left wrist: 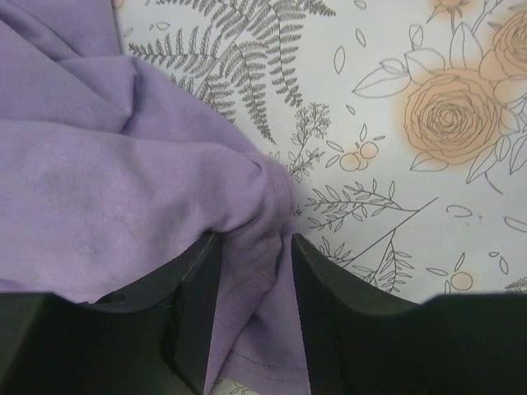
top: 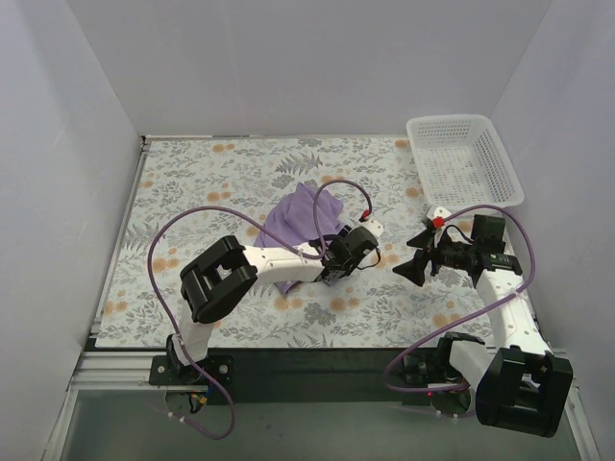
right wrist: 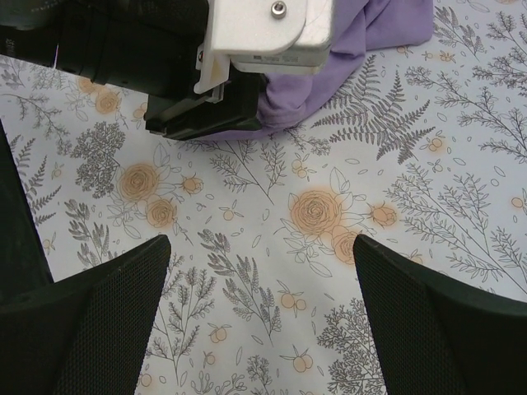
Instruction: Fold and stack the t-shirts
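Judging the t-shirt (top: 296, 219) soft and limp, we are closing the left gripper (left wrist: 253, 251) around it, while the right gripper (right wrist: 259, 251) hangs spread and empty.

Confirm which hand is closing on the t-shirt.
The left hand: it is closing on a fold of the purple t-shirt. The right hand is spread open above the floral mat, holding nothing.

We find no words, numbers, labels or signs that we can read anywhere here.
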